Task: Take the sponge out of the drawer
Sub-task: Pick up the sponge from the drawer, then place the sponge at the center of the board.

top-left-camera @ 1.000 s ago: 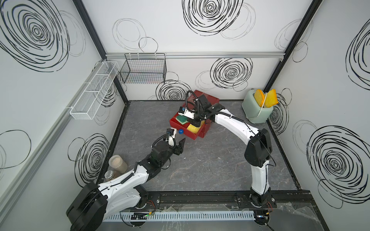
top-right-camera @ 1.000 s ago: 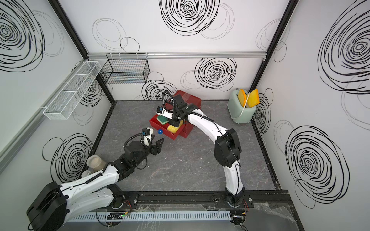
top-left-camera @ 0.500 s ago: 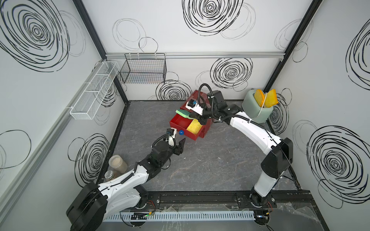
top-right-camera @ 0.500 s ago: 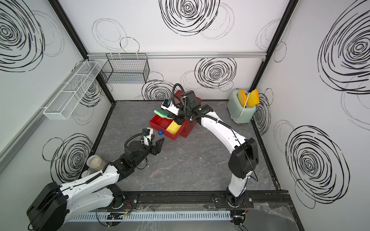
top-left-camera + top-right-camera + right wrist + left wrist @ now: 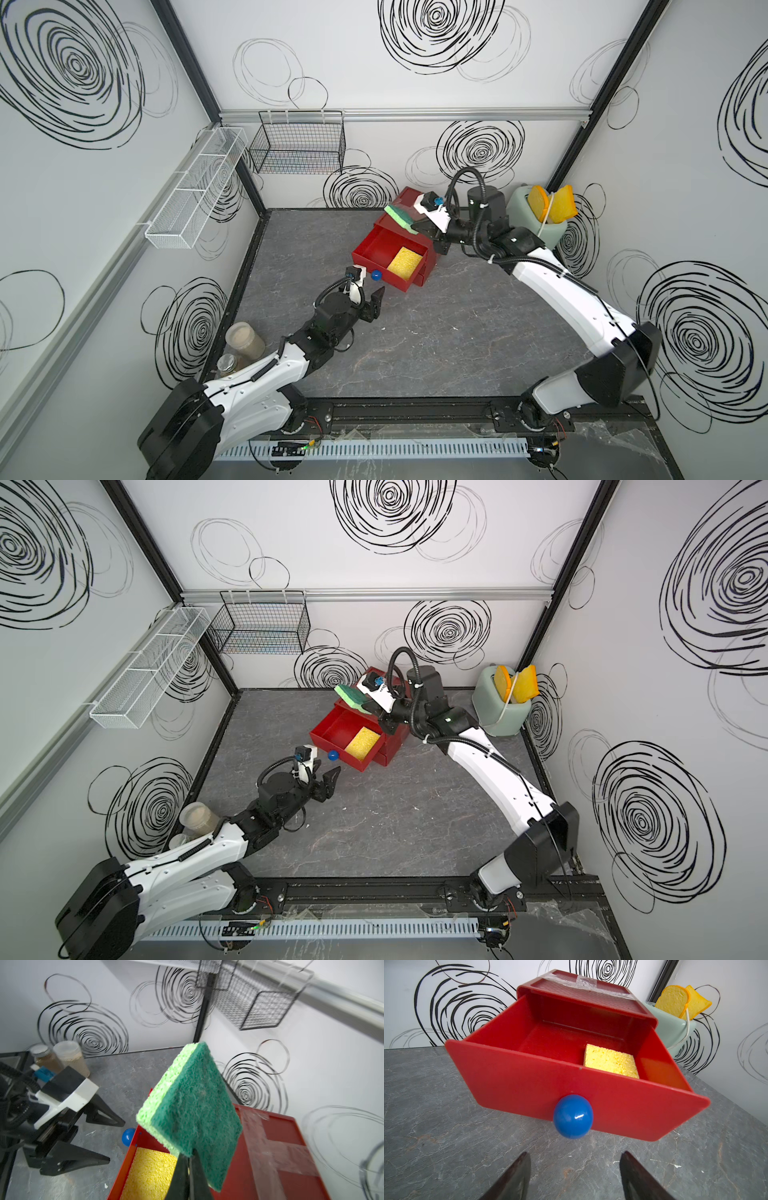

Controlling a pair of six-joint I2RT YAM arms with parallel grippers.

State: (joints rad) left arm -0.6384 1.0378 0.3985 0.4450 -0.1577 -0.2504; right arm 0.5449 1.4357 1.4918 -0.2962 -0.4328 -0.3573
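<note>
Robot lab cell: swirl-printed walls [image 5: 353, 83], black frame posts [image 5: 625, 62].

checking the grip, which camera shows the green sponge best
The right wrist view: the green sponge sits mid-frame, close up, with the shut right gripper pinching one edge. Both top views show it small and from above, held over the red drawer. The left wrist view misses it entirely.

In both top views, open grey marbled tabletop [image 5: 436, 345] spreads across lower centre. The pulled-out red plastic drawer [image 5: 376, 249] blocks mid-frame; pale green toaster [image 5: 555, 232] crowds the right; two clear lidded jars [image 5: 245, 340] stand lower left.
</note>
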